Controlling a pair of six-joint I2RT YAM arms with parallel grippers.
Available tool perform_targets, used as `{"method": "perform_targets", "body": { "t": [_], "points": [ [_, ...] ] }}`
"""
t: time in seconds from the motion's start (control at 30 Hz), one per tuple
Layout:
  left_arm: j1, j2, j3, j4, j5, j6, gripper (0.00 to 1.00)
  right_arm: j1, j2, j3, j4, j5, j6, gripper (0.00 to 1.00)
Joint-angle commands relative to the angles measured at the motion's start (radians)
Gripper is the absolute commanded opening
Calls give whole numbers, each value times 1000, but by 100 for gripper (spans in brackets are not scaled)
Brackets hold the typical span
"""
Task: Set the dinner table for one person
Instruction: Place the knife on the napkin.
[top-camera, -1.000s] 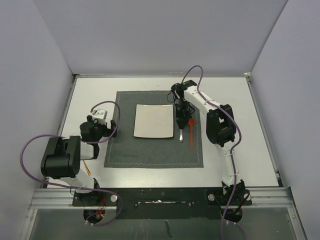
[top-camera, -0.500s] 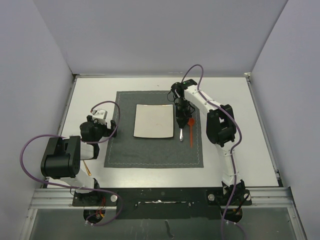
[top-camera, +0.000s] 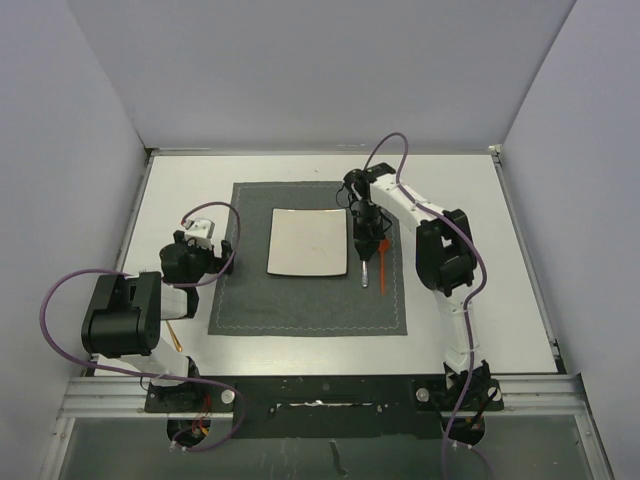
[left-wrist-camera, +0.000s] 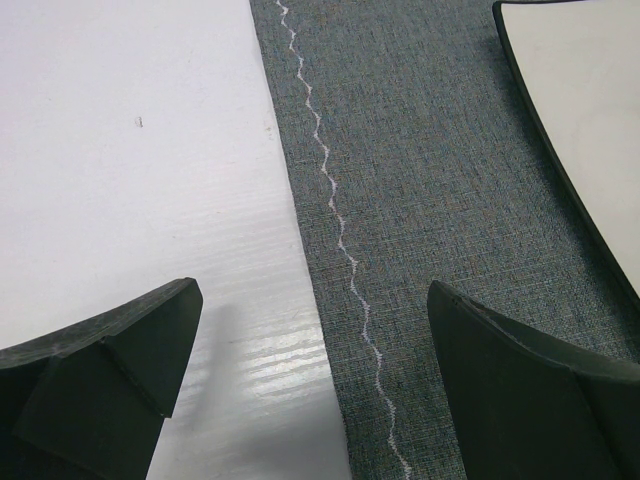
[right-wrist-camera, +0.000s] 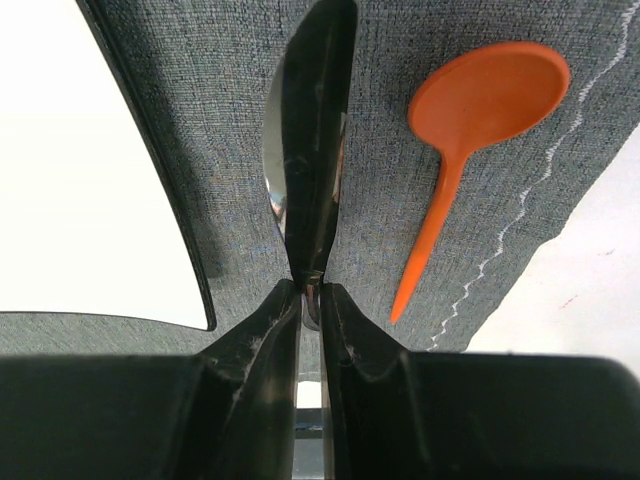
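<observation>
Steel knife (right-wrist-camera: 308, 150), clamped on edge in the right pincer (right-wrist-camera: 311, 292) between plate (right-wrist-camera: 80, 180) and orange spoon (right-wrist-camera: 487, 98), probably needs laying flat, then release; left pincer (left-wrist-camera: 315, 380) gapes empty.

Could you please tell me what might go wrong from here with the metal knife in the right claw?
1. The right claw pinches the metal knife at its thin neck, with the blade turned on edge. Once released, it may flop sideways and lie crooked on the placemat.
2. The knife is in a narrow gap between the plate and the orange spoon, so a sideways fall or a drifting claw could knock either one.
</observation>
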Motion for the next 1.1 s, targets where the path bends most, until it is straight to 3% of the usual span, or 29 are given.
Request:
{"method": "perform_targets", "body": {
  "t": [0.0, 0.5, 0.77, 1.07],
  "points": [
    [2, 9, -1, 79, 11, -4, 98, 14, -84, -27, 16, -14, 13, 0],
    [2, 9, -1, 79, 11, -4, 98, 28, -84, -3, 1, -14, 13, 0],
    [2, 8, -1, 79, 10, -4, 98, 56, -126, 195, -75, 53, 19, 0],
    [2, 9, -1, 78, 11, -4, 98, 73, -179, 222, -57, 63, 22, 20]
  ]
}}
